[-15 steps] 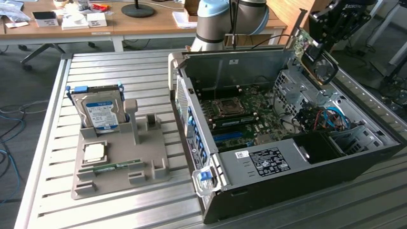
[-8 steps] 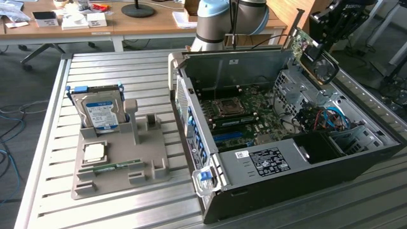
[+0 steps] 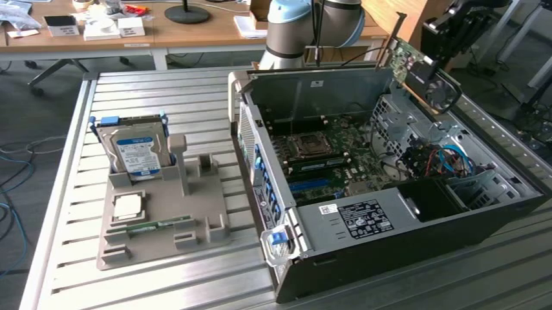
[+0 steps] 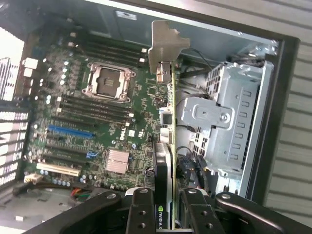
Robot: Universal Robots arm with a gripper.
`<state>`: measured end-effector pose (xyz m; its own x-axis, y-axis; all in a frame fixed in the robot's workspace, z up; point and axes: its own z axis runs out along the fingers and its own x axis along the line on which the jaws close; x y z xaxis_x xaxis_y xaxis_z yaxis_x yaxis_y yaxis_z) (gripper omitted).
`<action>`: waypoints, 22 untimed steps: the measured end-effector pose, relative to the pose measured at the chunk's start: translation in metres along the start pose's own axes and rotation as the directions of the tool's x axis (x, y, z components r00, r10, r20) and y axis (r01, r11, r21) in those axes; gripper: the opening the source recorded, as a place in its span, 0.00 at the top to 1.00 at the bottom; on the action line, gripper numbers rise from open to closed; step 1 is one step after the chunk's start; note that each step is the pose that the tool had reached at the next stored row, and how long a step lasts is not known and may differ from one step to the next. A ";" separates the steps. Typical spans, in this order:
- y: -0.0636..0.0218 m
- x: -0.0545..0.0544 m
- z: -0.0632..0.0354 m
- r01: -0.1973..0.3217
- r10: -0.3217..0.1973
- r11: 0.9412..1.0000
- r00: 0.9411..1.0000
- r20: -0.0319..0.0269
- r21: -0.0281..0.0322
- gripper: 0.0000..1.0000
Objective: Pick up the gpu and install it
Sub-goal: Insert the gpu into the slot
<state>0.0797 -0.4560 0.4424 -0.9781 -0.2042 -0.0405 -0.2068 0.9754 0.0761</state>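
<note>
- The gpu (image 3: 418,74), a thin flat expansion card with a green board, a dark fan shroud and a grey metal end bracket (image 4: 163,44), hangs in the upper right of the exterior view, raised above the far rim of the case.
- My black gripper (image 4: 168,217) pinches the gpu. Its two fingers (image 4: 140,212) press on the card's opposite faces, with the card edge-on between them.
- The open black computer tower case (image 3: 414,219) lies on its side on the slatted metal table (image 3: 172,284), in the right half of the exterior view.
- The green motherboard (image 4: 97,122), with its square silver processor socket (image 4: 108,81), covers the floor of the case. In the wrist view the gpu stands over the line between the motherboard and the grey metal drive cage (image 4: 229,126).
- The grey plastic holder (image 3: 164,219) sits at the lower left of the exterior view. A silver hard drive with a blue-white label (image 3: 134,152) stands upright in it, and a small green memory stick (image 3: 159,225) stands on its long edge near its front.
</note>
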 end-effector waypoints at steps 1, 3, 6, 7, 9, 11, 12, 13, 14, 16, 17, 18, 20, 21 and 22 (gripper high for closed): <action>0.0000 0.000 0.0000 0.015 -0.015 1.000 1.000 -0.001 -0.001 0.73; 0.0000 0.000 0.0001 0.044 -0.044 0.999 0.999 -0.003 -0.002 0.73; 0.0000 0.000 0.0001 0.087 -0.087 0.996 0.996 -0.007 -0.004 0.73; 0.0000 0.000 0.0001 0.101 -0.101 0.995 0.995 -0.008 -0.004 0.73; 0.0000 0.000 0.0002 0.129 -0.129 0.992 0.992 -0.010 -0.006 0.73; 0.0000 0.000 0.0002 0.157 -0.157 0.988 0.987 -0.012 -0.007 0.73; 0.0000 0.000 0.0002 0.173 -0.173 0.985 0.985 -0.013 -0.008 0.73; 0.0000 0.000 0.0002 0.187 -0.187 0.982 0.982 -0.014 -0.009 0.73; 0.0000 0.000 0.0003 0.202 -0.202 0.979 0.979 -0.015 -0.010 0.73; 0.0000 0.000 0.0003 0.231 -0.232 0.973 0.973 -0.017 -0.011 0.73; 0.0000 0.000 0.0003 0.246 -0.246 0.969 0.969 -0.018 -0.012 0.73; 0.0000 0.000 0.0003 0.262 -0.262 0.965 0.965 -0.019 -0.013 0.73; 0.0000 0.000 0.0003 0.291 -0.291 0.957 0.956 -0.021 -0.015 0.73; 0.0000 0.000 0.0004 0.306 -0.306 0.952 0.952 -0.021 -0.016 0.73; 0.0000 0.000 0.0004 0.320 -0.320 0.947 0.947 -0.022 -0.017 0.73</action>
<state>0.0794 -0.4560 0.4420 -0.8606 -0.5076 -0.0405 -0.5092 0.8573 0.0760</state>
